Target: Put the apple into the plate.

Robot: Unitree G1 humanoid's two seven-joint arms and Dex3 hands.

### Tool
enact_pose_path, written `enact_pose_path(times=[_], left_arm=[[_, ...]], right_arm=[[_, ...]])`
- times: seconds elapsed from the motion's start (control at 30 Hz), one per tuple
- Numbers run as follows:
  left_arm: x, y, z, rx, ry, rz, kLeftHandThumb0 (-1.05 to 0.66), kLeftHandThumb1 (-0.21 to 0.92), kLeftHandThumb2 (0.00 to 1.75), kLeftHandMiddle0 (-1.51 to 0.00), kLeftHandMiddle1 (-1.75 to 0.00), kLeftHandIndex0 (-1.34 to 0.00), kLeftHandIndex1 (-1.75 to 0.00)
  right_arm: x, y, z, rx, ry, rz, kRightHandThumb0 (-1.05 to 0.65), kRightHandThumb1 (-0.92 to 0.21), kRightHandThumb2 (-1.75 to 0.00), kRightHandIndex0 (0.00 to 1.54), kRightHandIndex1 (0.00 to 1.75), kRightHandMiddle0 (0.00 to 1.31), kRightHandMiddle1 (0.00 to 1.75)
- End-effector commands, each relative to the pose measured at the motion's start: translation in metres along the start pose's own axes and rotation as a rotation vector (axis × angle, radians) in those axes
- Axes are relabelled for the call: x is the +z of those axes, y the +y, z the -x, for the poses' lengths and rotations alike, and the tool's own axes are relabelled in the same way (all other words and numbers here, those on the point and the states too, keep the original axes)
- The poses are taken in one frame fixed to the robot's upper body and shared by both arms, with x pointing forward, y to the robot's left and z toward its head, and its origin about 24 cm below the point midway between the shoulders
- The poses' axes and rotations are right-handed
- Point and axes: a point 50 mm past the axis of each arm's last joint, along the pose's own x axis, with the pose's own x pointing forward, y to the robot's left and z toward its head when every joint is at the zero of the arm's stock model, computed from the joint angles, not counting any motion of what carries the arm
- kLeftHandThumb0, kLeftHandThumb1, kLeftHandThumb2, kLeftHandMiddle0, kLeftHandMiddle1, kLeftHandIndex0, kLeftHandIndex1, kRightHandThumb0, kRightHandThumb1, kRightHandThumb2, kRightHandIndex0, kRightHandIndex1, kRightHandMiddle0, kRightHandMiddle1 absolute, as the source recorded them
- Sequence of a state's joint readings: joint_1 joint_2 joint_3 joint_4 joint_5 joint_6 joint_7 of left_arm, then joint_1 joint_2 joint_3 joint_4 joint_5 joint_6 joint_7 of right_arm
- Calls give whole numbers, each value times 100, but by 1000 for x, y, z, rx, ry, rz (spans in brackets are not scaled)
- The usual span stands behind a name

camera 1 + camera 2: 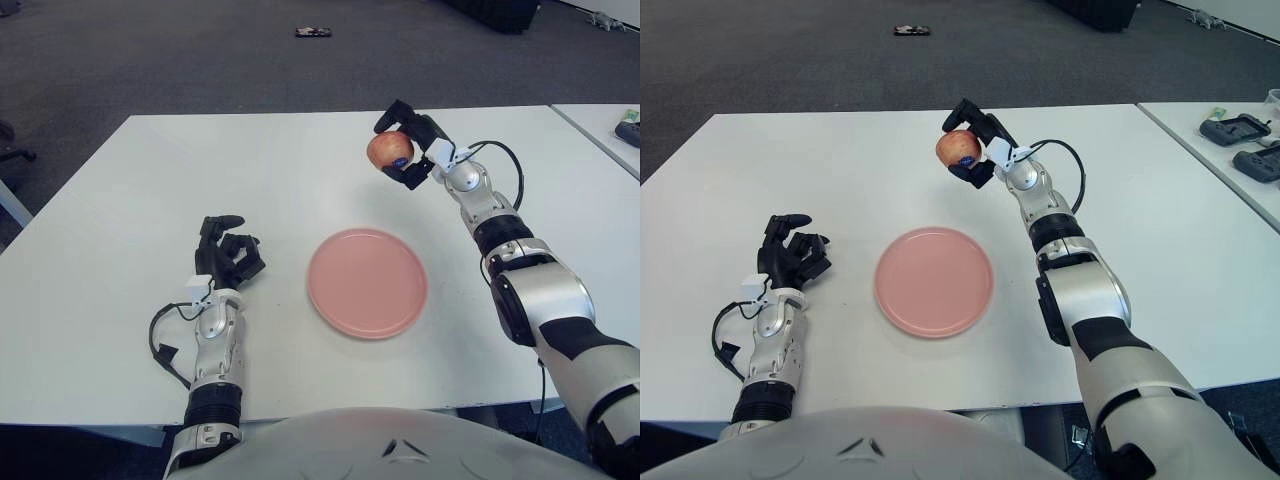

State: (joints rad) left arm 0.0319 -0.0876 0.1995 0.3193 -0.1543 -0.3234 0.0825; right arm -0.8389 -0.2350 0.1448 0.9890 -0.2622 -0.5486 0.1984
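Gripping apple (386,149) in right hand (408,150) fingers beyond pink plate (367,282); left hand (226,255) curling empty, left of plate.

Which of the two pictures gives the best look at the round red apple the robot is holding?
The right eye view: the round red apple shows more of its skin and its dark sticker, gripped above the white table by the right hand. The left eye view shows the same apple, similarly held. The left hand shows left of the pink plate.
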Motion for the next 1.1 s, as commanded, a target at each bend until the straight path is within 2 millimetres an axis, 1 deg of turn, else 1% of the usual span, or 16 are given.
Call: enact_pose_path(times=[0.0,0.1,0.3,0.47,0.57,0.8,0.93,1.07], left_arm=[[-14,4,6,16,78,-1,-1,35,128,-56,-175,-41,-170],[-14,4,6,16,77,-7,-1,34,130,-57,-175,-42,-170],[-13,3,6,9,71,-18,-1,32,132,-59,-175,-42,-171],[-13,2,8,1,63,-17,-1,32,132,-59,-175,-41,-171],[-12,2,9,1,62,-20,-1,32,132,-59,-175,-41,-172],[-12,3,10,2,57,-20,-1,34,130,-58,-175,-41,-171],[-13,3,10,3,58,-15,-1,34,129,-57,-175,-41,-170],[-13,4,10,7,60,-12,-1,35,128,-56,-175,-41,-169]], right_arm=[[-1,18,5,57,-26,-49,0,9,-173,96,161,69,175],[1,25,9,123,-49,-79,0,10,-174,96,161,70,175],[6,36,18,272,-82,-65,0,9,-173,95,163,69,175],[6,60,32,406,-99,-25,0,6,-171,93,163,66,175],[6,67,38,459,-104,0,0,4,-169,92,164,65,175],[5,77,52,557,-119,39,0,0,-164,89,164,61,175],[3,84,60,605,-117,59,0,-1,-164,88,164,61,175],[3,88,65,663,-116,84,0,-2,-163,88,164,60,175]])
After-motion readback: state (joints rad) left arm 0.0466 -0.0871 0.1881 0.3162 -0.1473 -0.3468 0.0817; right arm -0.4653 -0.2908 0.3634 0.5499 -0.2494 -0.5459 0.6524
